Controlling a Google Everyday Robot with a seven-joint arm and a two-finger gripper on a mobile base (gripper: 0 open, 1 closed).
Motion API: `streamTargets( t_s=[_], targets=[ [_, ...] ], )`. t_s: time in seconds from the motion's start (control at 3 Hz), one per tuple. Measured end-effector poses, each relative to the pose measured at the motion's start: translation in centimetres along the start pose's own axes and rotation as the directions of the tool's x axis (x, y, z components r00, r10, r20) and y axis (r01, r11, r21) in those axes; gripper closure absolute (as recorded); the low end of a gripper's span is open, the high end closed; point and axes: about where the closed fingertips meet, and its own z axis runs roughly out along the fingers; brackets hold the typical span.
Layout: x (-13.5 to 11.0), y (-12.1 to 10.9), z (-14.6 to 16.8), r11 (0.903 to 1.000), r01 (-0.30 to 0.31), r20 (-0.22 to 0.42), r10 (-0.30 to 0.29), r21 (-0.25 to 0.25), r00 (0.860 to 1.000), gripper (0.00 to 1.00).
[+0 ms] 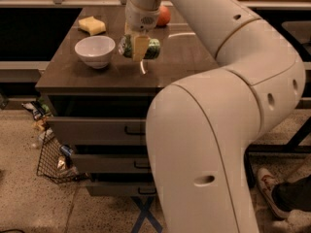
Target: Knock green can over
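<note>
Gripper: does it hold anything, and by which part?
The gripper, over the table, appears to hold the green can around its middle.
</note>
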Motion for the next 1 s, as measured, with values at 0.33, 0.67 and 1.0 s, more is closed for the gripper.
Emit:
streamTargets(
  t_s=[0.33, 0.67, 1.0],
  targets=[
    [0.1, 0.6, 1.6, 0.9987, -0.023, -0.033, 0.022, -0.046, 0.999, 0.87],
    [-0.3, 1.0, 2.7, 0.9958, -0.049, -0.03, 0.047, -0.077, 0.998, 0.64],
    [-0.8, 1.2, 3.4, 0.9917, -0.077, -0.024, 0.075, -0.103, 0.997, 0.4]
  ],
)
